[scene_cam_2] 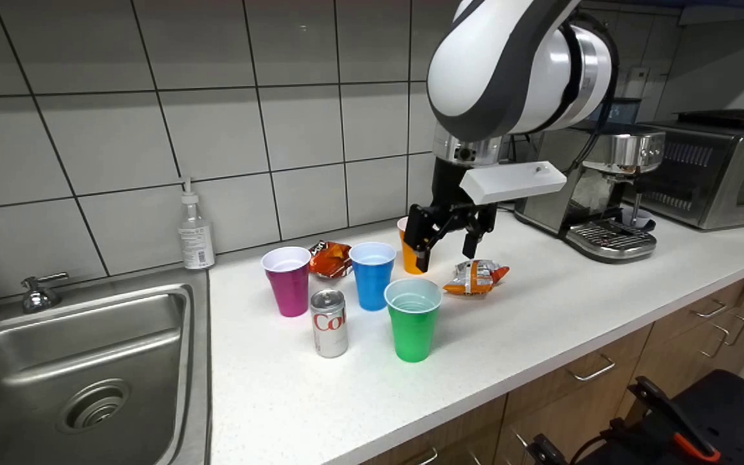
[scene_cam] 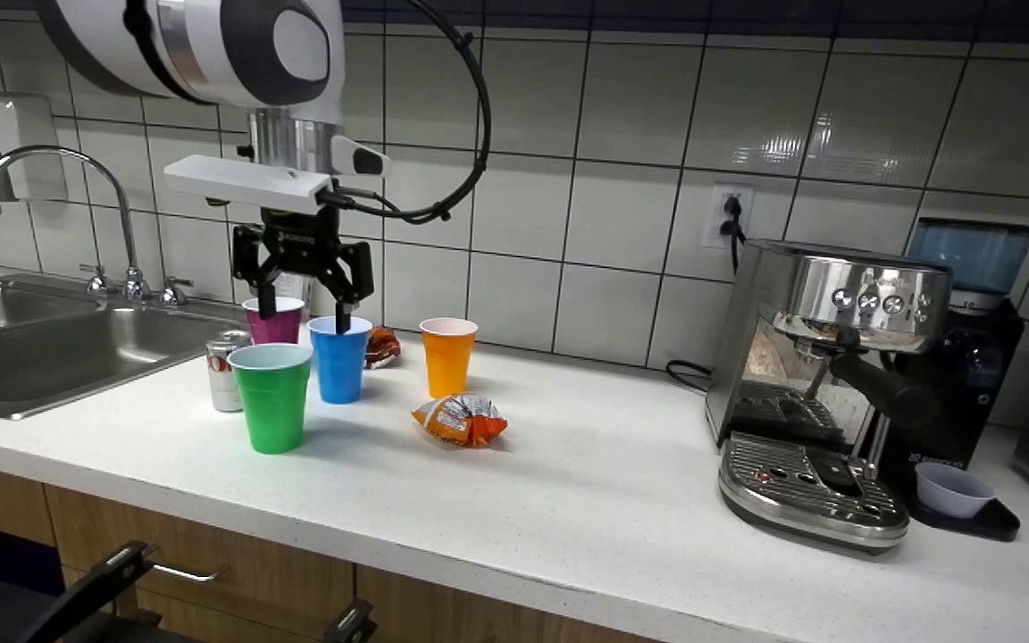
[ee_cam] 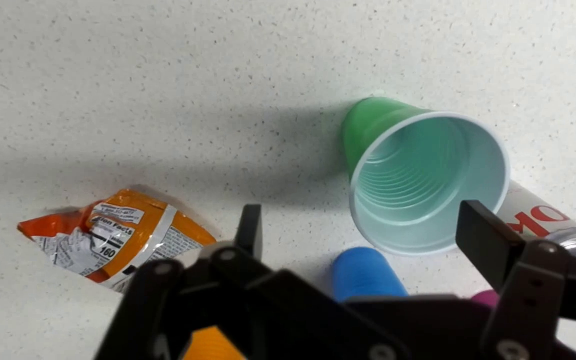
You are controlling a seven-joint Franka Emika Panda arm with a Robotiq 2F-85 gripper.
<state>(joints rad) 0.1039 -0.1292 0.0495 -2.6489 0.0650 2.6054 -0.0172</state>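
Note:
My gripper (scene_cam: 305, 320) points down with its fingers wide apart and nothing between them. It also shows open in an exterior view (scene_cam_2: 445, 259) and in the wrist view (ee_cam: 360, 225). It hangs above the counter near the upright blue cup (scene_cam: 340, 368) and green cup (scene_cam_2: 413, 326). In the wrist view the right finger overlaps the green cup's rim (ee_cam: 428, 185); contact cannot be told. A purple cup (scene_cam_2: 289, 284), a silver soda can (scene_cam_2: 330, 329) and an orange cup (scene_cam: 448, 357) stand around. An orange snack bag (ee_cam: 123, 240) and a red-brown bag (scene_cam_2: 330, 259) lie nearby.
A metal sink (scene_cam_2: 194, 387) with a tap (scene_cam: 126, 214) is set in the white counter (scene_cam: 568, 500). A soap bottle (scene_cam_2: 196, 236) stands at the tiled wall. A coffee machine (scene_cam: 836, 357) and a microwave (scene_cam_2: 727, 171) stand farther along.

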